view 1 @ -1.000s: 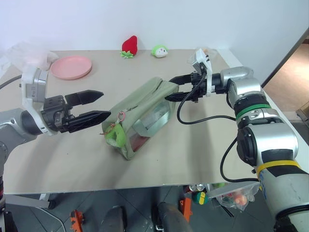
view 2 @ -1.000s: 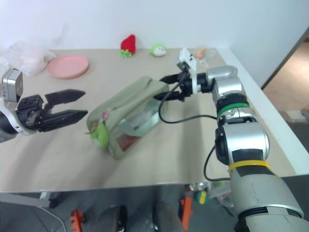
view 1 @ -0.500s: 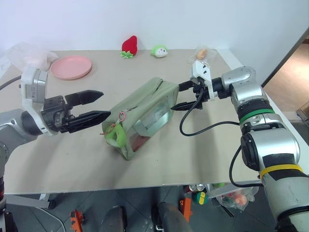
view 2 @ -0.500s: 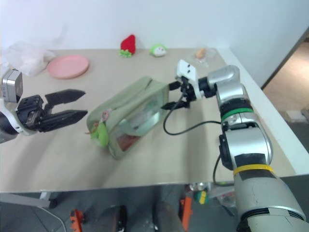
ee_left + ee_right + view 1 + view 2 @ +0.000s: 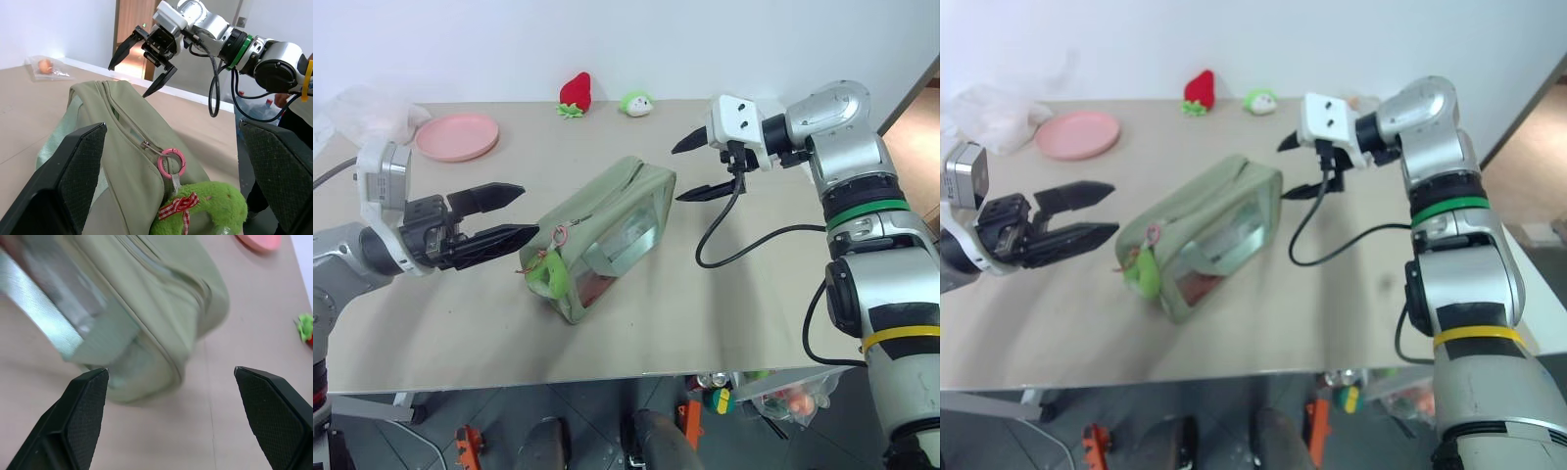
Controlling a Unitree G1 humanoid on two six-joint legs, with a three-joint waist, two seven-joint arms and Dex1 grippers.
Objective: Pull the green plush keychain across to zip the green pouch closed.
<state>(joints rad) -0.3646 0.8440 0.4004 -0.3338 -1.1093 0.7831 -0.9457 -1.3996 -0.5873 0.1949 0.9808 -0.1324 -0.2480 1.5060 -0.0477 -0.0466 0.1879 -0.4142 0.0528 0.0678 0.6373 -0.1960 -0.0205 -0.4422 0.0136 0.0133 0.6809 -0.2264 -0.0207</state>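
Note:
The green pouch (image 5: 607, 220) lies on its side, slanted across the middle of the table. The green plush keychain (image 5: 546, 278) hangs from a pink ring (image 5: 172, 162) on the zipper pull, at the pouch's end nearest my left gripper. My left gripper (image 5: 528, 209) hovers open just left of that end, touching nothing. My right gripper (image 5: 677, 174) is open in the air, above and to the right of the pouch's far end (image 5: 161, 308), holding nothing.
A pink plate (image 5: 457, 135) and a crumpled clear bag (image 5: 367, 110) sit at the back left. A red strawberry plush (image 5: 575, 93) and a green-and-white plush (image 5: 637, 103) stand along the back edge. A black cable (image 5: 729, 235) loops down from my right wrist.
My right gripper has lifted off the pouch's far end, pulled back to the right and rolled, so its fingers are now one above the other. The left gripper and the pouch stayed put.

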